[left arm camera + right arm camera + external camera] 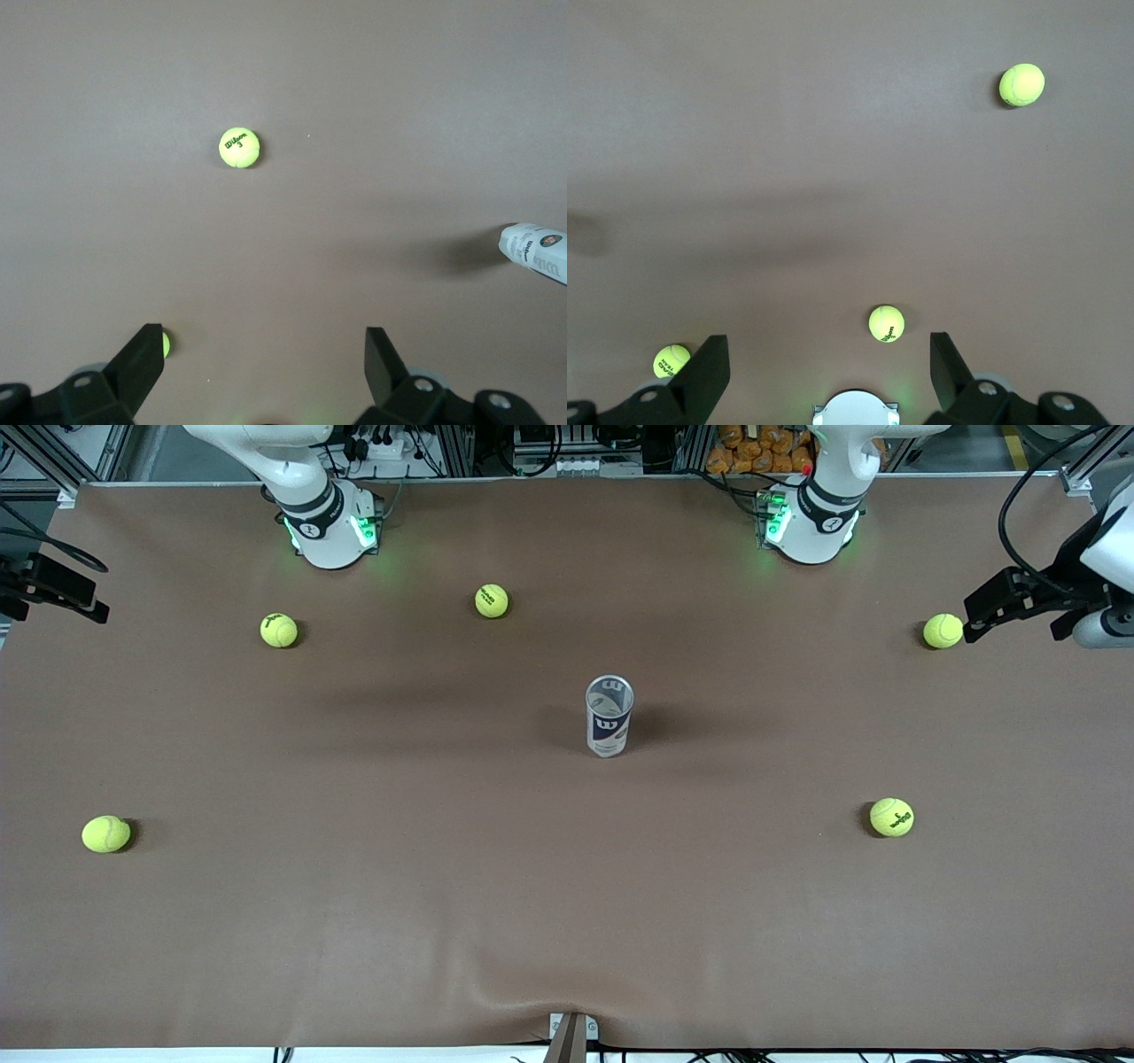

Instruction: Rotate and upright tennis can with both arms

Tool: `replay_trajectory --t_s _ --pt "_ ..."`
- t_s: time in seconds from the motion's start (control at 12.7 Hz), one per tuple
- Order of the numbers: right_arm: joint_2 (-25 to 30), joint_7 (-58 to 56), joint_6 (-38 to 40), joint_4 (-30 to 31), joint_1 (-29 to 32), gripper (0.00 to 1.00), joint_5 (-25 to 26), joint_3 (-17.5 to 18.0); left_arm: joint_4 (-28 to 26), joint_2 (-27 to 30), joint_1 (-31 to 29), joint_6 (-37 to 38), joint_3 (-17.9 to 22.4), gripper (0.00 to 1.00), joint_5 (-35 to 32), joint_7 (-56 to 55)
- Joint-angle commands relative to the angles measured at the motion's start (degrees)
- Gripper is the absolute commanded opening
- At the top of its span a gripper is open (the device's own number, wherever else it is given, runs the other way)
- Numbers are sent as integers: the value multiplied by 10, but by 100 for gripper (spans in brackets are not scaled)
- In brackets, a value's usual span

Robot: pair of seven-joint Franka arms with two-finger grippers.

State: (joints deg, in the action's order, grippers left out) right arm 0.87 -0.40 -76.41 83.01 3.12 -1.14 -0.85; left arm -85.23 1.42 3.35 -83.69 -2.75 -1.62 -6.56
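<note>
Both grippers hang wide open and empty at your table's point(177, 957) ends: left gripper point(264, 354) over the ball point(942, 631) at the left arm's end, right gripper point(830, 354) at the right arm's end. Your can point(609, 716) sits mid-table, well apart from both, and honestly it already looks upright, long axis vertical, silver rim up. I'd guess the left arm's base is nearer. Can't tell what's inside. Five balls lie loose around it.
</note>
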Motion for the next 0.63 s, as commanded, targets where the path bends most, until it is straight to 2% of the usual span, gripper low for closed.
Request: replay_trajectory --t_s 0.0,0.55 --pt "-4 5 3 -14 -2 100 -5 -2 -47 44 15 0 20 100 9 6" --pt "-3 6 3 -14 -3 100 -7 0 -43 55 10 7 20 100 4 4"
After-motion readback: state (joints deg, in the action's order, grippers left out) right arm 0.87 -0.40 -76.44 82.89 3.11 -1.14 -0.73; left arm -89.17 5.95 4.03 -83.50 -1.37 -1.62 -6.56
